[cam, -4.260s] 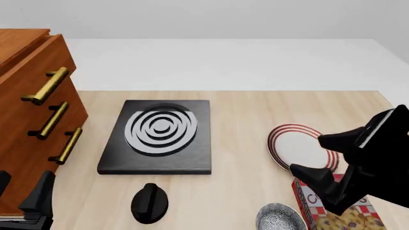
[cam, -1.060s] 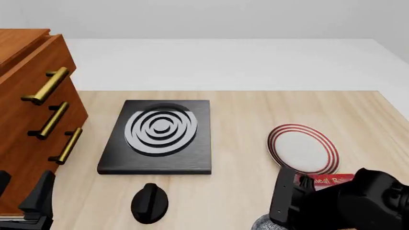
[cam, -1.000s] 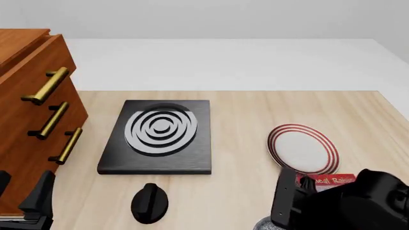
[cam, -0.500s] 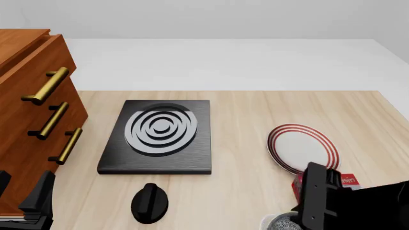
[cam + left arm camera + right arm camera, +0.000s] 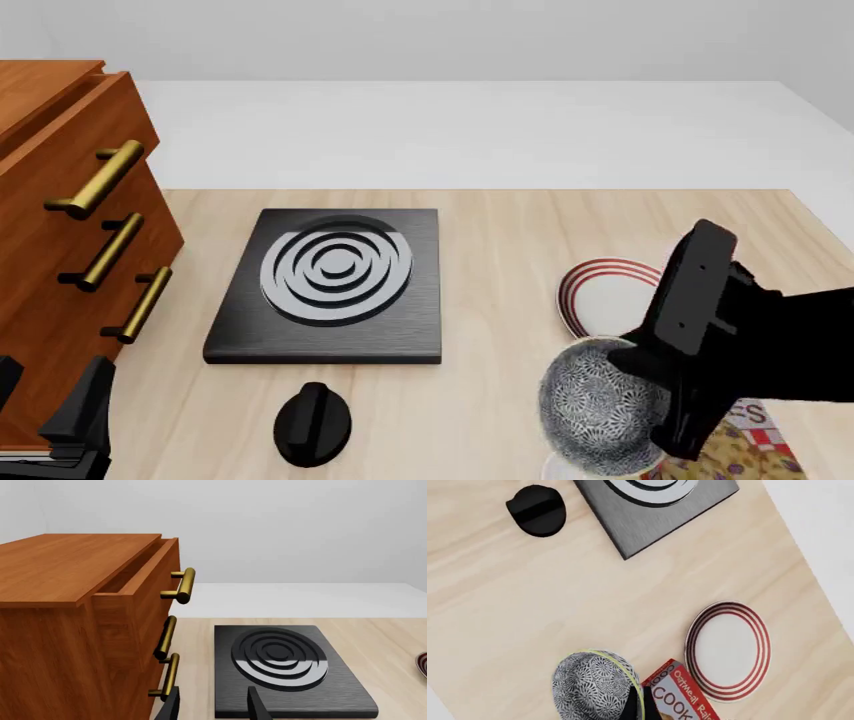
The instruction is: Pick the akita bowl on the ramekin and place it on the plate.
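The speckled grey-and-white akita bowl (image 5: 597, 410) hangs tilted above the table, with my right gripper (image 5: 657, 415) shut on its rim. The wrist view shows the same grip: thin fingers (image 5: 635, 704) pinch the edge of the akita bowl (image 5: 592, 686). Under the bowl, a white sliver of the ramekin (image 5: 558, 466) shows at the frame's bottom edge. The red-ringed plate (image 5: 603, 290) lies just beyond the bowl, half hidden by the right arm; the whole plate (image 5: 727, 650) shows in the wrist view. My left gripper (image 5: 212, 711) is open and empty, low at the near left (image 5: 74, 420).
A black stove plate (image 5: 330, 283) with grey rings lies mid-table, and a black knob (image 5: 311, 424) sits in front of it. A wooden cabinet (image 5: 67, 250) with brass handles stands at the left. A red cookie box (image 5: 679, 695) lies beside the plate at the near right.
My right arm came down at the near right, shut on the bowl's rim and lifted it off the ramekin. The bowl now hangs higher and closer to the plate. The left arm has not moved.
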Robot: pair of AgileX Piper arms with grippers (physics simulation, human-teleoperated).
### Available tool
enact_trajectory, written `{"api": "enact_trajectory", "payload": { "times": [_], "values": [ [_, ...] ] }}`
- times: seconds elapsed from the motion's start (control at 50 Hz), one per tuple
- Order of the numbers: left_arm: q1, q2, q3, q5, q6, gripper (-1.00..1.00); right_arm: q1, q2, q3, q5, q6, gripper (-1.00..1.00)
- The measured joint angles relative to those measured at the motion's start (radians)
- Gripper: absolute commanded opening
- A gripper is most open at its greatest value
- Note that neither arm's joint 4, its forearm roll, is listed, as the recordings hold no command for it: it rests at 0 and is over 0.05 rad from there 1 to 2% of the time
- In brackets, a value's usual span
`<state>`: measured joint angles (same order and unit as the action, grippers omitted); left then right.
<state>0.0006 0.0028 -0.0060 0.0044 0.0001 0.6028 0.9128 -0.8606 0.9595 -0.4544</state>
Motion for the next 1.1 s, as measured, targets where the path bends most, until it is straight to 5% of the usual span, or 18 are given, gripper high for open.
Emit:
{"api": "enact_trajectory", "payload": {
  "times": [0.56,1.1],
  "values": [
    [0.0,0.0,0.0,0.0,0.0,1.0,-0.258,0.142,-0.124,-0.143,0.047,-1.0],
    [0.0,0.0,0.0,0.0,0.0,1.0,-0.476,0.297,-0.173,-0.201,-0.048,-1.0]
  ]
}}
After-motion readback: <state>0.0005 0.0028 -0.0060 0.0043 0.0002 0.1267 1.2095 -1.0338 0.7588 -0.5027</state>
